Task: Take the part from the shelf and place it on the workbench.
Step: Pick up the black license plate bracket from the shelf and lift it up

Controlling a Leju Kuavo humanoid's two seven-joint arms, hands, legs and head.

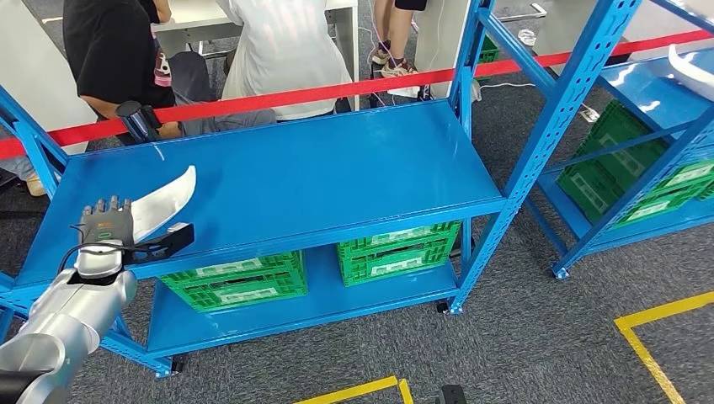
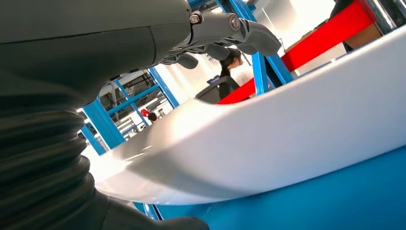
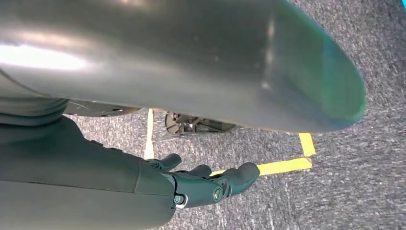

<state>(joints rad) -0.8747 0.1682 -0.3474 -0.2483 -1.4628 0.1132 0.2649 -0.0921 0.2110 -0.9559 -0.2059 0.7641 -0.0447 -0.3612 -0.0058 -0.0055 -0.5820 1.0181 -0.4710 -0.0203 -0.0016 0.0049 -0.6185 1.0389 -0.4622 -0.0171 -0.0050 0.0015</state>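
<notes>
The white curved part lies tilted on the blue shelf's top level, near its front left corner. My left hand is at the part's near end, fingers stretched out and thumb reaching under it. In the left wrist view the part sits between the fingers and the thumb, with a gap showing between the fingers and the part's upper edge. The part's lower edge meets the blue surface. My right hand hangs over grey carpet, holding nothing, its fingers loosely apart.
Green crates stand on the lower level under the top. A second blue shelf at the right carries another white part and more green crates. Red tape runs behind, with people seated beyond it. Yellow floor lines mark the carpet.
</notes>
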